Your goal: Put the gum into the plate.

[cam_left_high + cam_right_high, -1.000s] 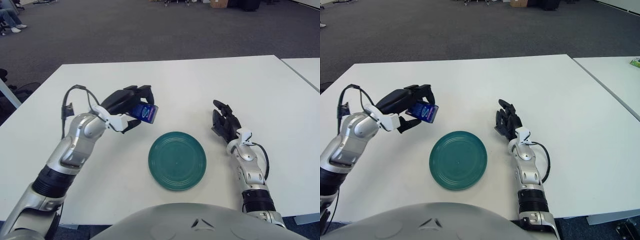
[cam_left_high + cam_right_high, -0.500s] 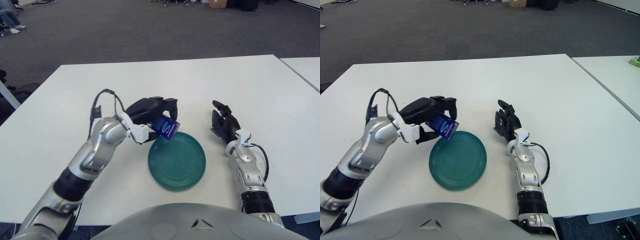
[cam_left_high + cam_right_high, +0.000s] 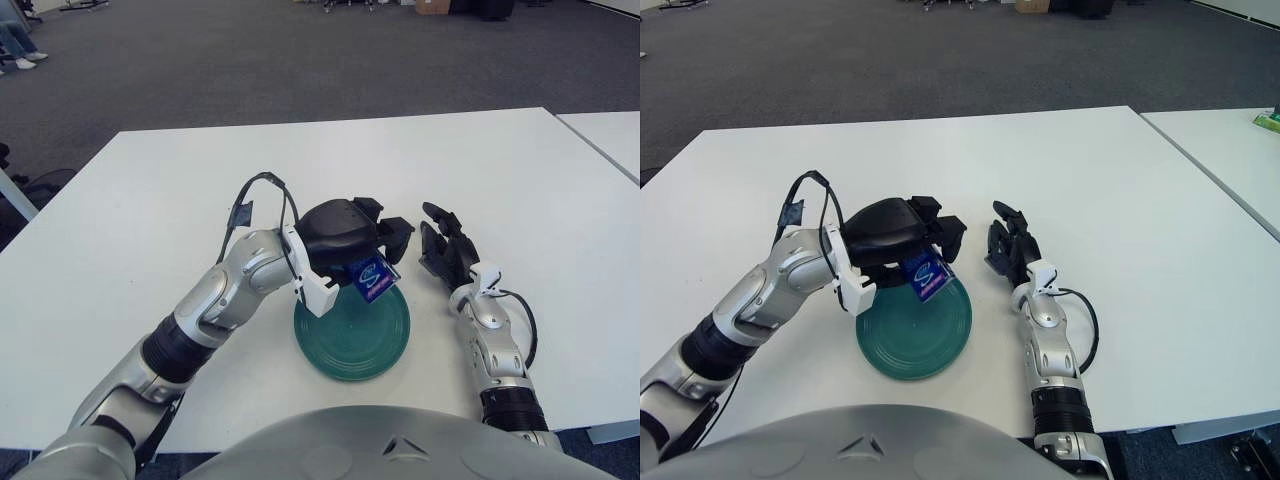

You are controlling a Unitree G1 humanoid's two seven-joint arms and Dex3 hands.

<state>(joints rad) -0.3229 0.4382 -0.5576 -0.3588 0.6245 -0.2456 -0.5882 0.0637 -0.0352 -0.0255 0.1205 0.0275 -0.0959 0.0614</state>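
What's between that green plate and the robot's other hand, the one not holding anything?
Only bare white table. In the left eye view, nothing lies between the plate and the idle right hand; the left hand holds the gum over the plate.

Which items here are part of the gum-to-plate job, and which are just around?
In the job:
- gum, a blue pack held by the left hand over the plate
- plate, green, on the white table

Not in the job:
- right hand, idle, to the right of the plate
- second table at far right
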